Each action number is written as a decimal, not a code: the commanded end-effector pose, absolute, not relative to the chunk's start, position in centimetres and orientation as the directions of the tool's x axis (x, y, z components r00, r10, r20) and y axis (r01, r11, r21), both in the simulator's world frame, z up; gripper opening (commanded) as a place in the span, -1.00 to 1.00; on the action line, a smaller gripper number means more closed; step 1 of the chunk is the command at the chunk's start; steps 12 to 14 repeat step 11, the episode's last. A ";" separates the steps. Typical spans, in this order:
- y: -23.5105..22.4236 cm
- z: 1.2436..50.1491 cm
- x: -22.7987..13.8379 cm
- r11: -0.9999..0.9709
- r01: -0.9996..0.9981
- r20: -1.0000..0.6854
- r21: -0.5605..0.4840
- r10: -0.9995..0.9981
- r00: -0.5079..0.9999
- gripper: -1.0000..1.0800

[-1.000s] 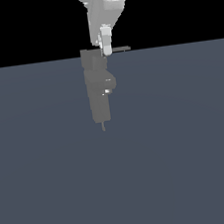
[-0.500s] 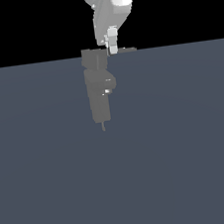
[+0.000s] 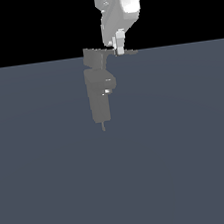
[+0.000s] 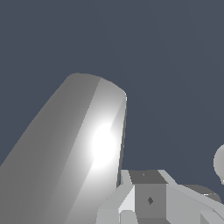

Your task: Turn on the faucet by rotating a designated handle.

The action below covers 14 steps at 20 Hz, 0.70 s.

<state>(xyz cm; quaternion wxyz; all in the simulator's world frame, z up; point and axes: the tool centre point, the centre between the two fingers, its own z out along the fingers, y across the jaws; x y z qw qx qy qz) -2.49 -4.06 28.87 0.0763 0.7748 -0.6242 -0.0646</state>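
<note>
- The white arm comes down from above in the exterior view, its wrist housing close to vertical and the gripper (image 3: pixel 120 49) pointing straight down.
- The fingertips (image 3: pixel 121 48) reach the level of the handle (image 3: pixel 124 53) and appear to touch it, about midway along its thin blade.
- Whether the jaws are parted, pressed together or clamped on the blade cannot be told: they overlap in the exterior view, and the wrist view shows only a broad pale cylinder of the arm and part of the gripper's body.
- The faucet (image 3: pixel 99 93) stands just below the gripper and toward the exterior view's left of it, on the flat slate-blue floor (image 3: pixel 189 149).
- The handle's chunky hub sits beside the fingers on that same side, while the blade's free tip pokes out past them toward the exterior view's right.
- The faucet is matte grey and blocky (1 upright body with a rounded bulge), with a small white spot (image 3: pixel 107 91) on the bulge and a thin stub at its base.
</note>
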 end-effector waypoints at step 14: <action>-8.8 28.4 0.5 -0.169 -0.966 0.002 0.196 -0.985 0.172 -1.00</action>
